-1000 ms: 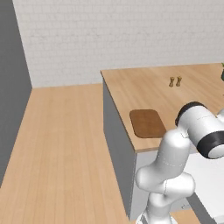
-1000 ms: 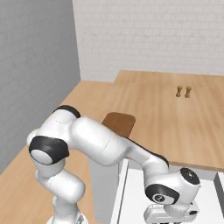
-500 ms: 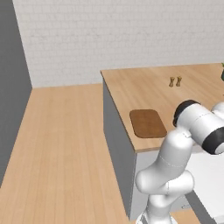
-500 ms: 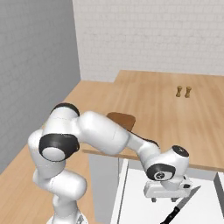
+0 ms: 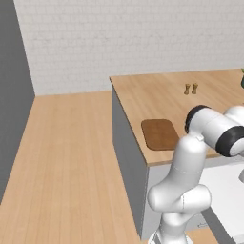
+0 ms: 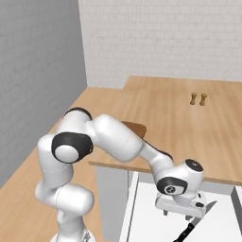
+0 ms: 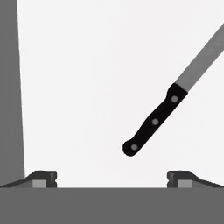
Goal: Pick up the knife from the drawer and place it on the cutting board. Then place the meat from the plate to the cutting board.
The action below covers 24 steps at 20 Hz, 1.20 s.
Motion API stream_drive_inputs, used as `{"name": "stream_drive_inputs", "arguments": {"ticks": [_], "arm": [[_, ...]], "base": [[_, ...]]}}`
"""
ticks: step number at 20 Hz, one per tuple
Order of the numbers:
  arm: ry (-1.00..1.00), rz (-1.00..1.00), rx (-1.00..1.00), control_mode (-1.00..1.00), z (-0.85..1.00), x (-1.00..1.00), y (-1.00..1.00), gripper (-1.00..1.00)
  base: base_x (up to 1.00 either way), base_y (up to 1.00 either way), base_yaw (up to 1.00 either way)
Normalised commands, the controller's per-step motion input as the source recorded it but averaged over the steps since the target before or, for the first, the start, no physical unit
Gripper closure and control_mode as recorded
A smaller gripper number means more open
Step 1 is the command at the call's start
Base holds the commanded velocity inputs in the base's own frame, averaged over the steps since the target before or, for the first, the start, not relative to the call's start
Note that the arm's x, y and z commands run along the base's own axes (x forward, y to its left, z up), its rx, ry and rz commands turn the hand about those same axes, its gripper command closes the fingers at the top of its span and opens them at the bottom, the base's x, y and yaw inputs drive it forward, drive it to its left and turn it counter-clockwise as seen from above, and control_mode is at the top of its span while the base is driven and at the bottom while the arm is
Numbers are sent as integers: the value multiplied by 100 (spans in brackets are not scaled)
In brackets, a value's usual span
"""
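The knife (image 7: 154, 121), black handle and grey blade, lies slanted on the white floor of the open drawer (image 7: 87, 78). In the hand view its handle end sits a little beyond and right of centre between my fingertips (image 7: 43, 177). My gripper (image 7: 112, 179) is open and holds nothing. From the right base view, the gripper (image 6: 179, 215) hangs over the drawer (image 6: 142, 208), with the knife (image 6: 190, 229) just below and right of it. The dark-brown cutting board (image 5: 161, 134) lies near the counter's front edge. The meat and the plate are out of view.
Two small brown shakers (image 5: 190, 89) stand far back on the tan countertop (image 5: 157, 95). The drawer's grey side wall (image 7: 8, 87) runs along the left of the hand view. Wooden floor (image 5: 66, 157) stretches left of the white cabinet.
The hand has risen in the right base view and the arm's elbow has swung right. The knife now shows beside the hand. The jaws stay open.
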Motion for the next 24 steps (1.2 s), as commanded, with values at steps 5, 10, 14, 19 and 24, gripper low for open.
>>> {"name": "stream_drive_inputs", "arguments": {"ticks": [5,10,14,19,24], "arm": [[0,-33,0,-100,-2,-4,-28,-100],[-2,-12,-3,-100,-16,0,-21,-100],[-1,-2,0,-100,-30,0,-19,-100],[0,0,0,-100,-28,8,-31,-100],[0,0,0,-100,-16,30,-22,-100]], "base": [[0,0,0],[0,0,0],[0,0,0],[0,0,0],[0,0,0]]}}
